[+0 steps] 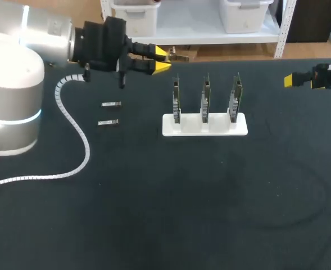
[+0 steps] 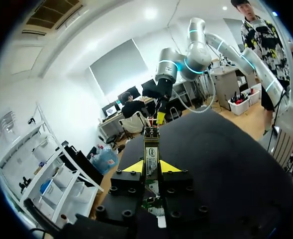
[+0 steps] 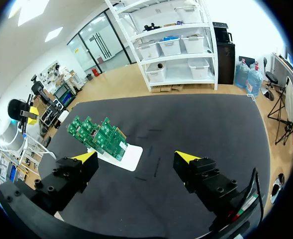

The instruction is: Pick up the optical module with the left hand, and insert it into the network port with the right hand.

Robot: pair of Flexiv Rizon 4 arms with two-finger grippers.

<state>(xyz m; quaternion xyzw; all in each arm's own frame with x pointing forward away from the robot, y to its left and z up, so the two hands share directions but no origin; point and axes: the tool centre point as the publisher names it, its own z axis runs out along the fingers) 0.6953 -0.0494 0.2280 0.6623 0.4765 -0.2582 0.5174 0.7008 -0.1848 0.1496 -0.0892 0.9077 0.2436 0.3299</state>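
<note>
At 10 o'clock from white stand [image 1: 204,128], left gripper [image 1: 164,60] clenched on optical module [image 2: 151,149], module jutting past tips toward right arm, likely presented for handover. Right gripper [image 3: 136,158] at stand's 3 o'clock, fingers spread, empty, facing boards [image 1: 205,98] that presumably carry port. Two spare modules [image 1: 111,104] lie at stand's 9 o'clock.

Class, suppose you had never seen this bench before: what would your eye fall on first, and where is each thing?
The left gripper, at the table's far side, is shut on a small optical module jutting past its yellow tips. Near the middle a white stand holds three green circuit boards upright in a row. Two more modules lie flat left of it.
</note>
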